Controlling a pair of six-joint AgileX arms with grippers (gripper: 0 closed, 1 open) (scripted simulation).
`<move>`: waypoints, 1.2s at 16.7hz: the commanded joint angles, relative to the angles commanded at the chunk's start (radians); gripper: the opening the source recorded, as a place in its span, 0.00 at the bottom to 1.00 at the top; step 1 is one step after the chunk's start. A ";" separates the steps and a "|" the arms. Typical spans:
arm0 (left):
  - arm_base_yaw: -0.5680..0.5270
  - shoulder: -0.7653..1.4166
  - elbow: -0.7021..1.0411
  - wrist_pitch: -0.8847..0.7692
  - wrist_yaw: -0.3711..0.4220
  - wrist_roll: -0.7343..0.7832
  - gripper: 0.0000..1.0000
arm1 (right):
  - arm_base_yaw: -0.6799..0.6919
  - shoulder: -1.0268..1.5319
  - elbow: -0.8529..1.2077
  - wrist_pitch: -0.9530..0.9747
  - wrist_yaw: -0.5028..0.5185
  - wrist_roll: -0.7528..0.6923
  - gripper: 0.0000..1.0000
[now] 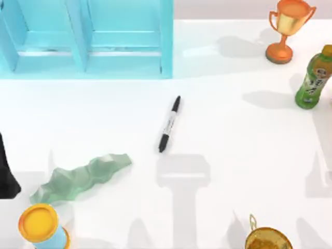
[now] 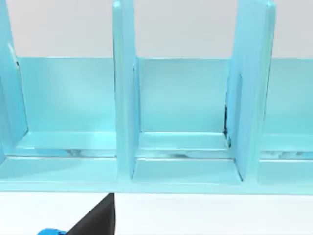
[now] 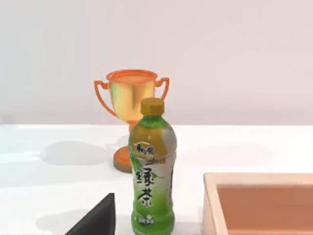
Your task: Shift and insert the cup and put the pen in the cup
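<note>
On white table [image 1: 249, 135]: pen [image 1: 169, 124] mid-surface, blue shelf [image 1: 88, 36] behind.

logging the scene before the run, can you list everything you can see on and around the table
pen: 1, black with a white label band, lying flat near the table's middle
shelf unit: 1, light blue, open compartments, far left of the table
trophy: 1, orange-gold, far right corner
bottle: 1, green with a yellow cap, right edge, nearer than the trophy
crumpled object: 1, pale green, near left
cylinder: 1, blue with a yellow top, near left corner
round object: 1, gold, near edge right of centre
box: 1, tan, beside the bottle
table: 1, white
left arm: 1, black, at the left edge
</note>
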 joint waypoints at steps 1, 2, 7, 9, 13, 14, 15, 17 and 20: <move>0.000 0.000 0.000 0.000 0.000 0.000 1.00 | 0.000 0.000 0.000 0.000 0.000 0.000 1.00; 0.000 0.000 0.000 0.000 0.000 0.000 1.00 | 0.000 0.000 0.000 0.000 0.000 0.000 1.00; 0.000 0.000 0.000 0.000 0.000 0.000 1.00 | -0.046 0.157 0.153 -0.127 -0.006 -0.041 1.00; 0.000 0.000 0.000 0.000 0.000 0.000 1.00 | -0.085 0.293 0.277 -0.229 -0.006 -0.077 1.00; 0.000 0.000 0.000 0.000 0.000 0.000 1.00 | -0.182 0.658 0.596 -0.489 0.000 -0.173 1.00; 0.000 0.000 0.000 0.000 0.000 0.000 1.00 | -0.209 0.761 0.684 -0.561 0.002 -0.200 1.00; 0.000 0.000 0.000 0.000 0.000 0.000 1.00 | -0.236 0.866 0.772 -0.634 0.004 -0.227 1.00; 0.000 0.000 0.000 0.000 0.000 0.000 1.00 | -0.289 1.077 0.947 -0.780 0.008 -0.282 1.00; 0.000 0.000 0.000 0.000 0.000 0.000 1.00 | -0.363 1.376 1.195 -0.983 0.012 -0.358 1.00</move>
